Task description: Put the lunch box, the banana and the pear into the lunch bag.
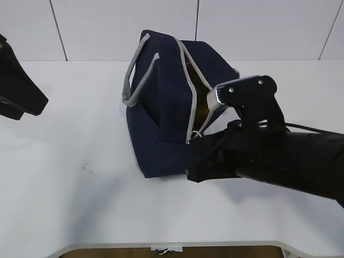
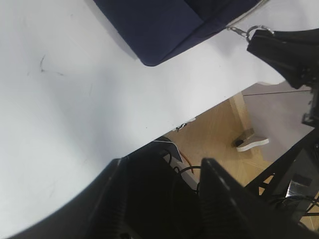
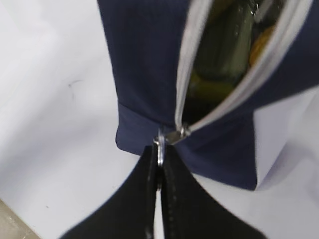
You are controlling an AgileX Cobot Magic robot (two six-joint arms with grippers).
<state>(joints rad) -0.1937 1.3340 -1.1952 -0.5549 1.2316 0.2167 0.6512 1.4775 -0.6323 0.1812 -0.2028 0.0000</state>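
While the right gripper (image 3: 159, 172) pinches the ring pull (image 3: 160, 148) at the bag's (image 1: 161, 118) near corner, the left gripper (image 2: 164, 199) hangs spread, well left of the bag.

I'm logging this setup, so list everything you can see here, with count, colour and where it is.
lunch bag: one, navy blue with grey zipper and grey handles, middle of the table, zipper partly open.
ring zipper pull: one, silver, at the bag's near end, pinched in the right gripper.
contents: greenish and yellow shapes inside the opening, too blurred to name.
table: one, white, under everything.
floor: wooden, seen past the table edge in the left wrist view.
left gripper: one, black, open, holding nothing, above the table's left side.
right gripper: one, black, shut on the ring zipper pull.
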